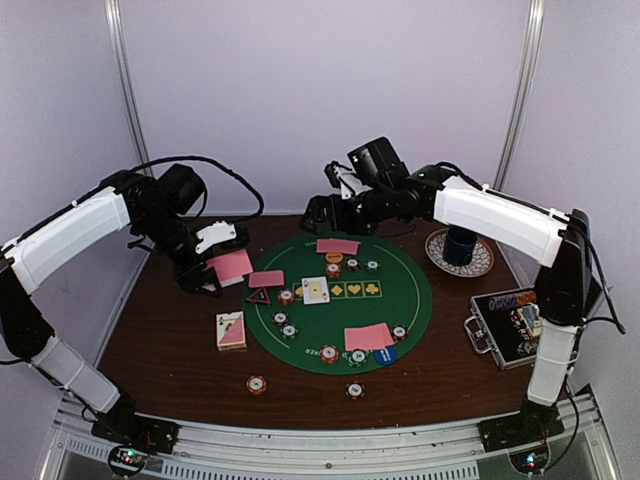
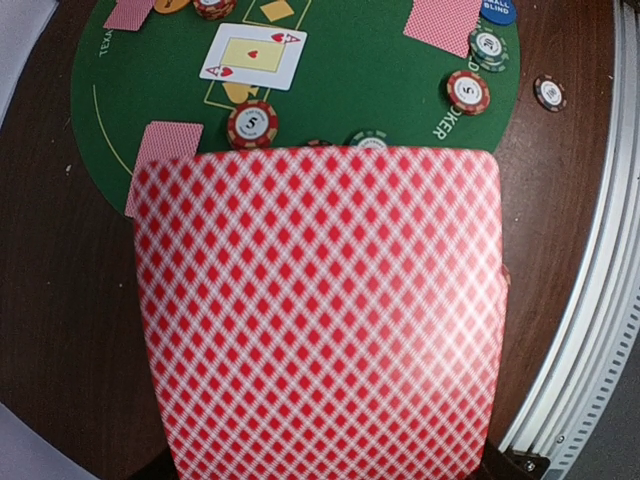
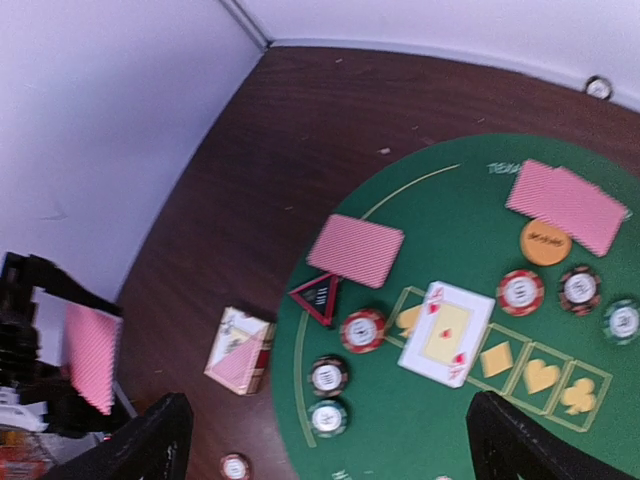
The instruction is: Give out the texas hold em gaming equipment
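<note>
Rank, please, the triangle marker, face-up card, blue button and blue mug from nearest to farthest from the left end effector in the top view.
The left end effector grips a pink-backed card.
1. triangle marker, left edge of the felt
2. face-up card, felt centre
3. blue button, near-right felt
4. blue mug, far right

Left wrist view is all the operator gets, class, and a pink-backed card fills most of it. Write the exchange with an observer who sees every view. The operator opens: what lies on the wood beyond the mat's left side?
Observer: A card pack lies on the bare wood, just off the green mat's left edge.
Operator: Where is the other arm?
Observer: The right gripper hangs open near the mat's far edge.
Operator: Anything at the far right?
Observer: A blue mug stands on a patterned plate, off the mat.
</note>
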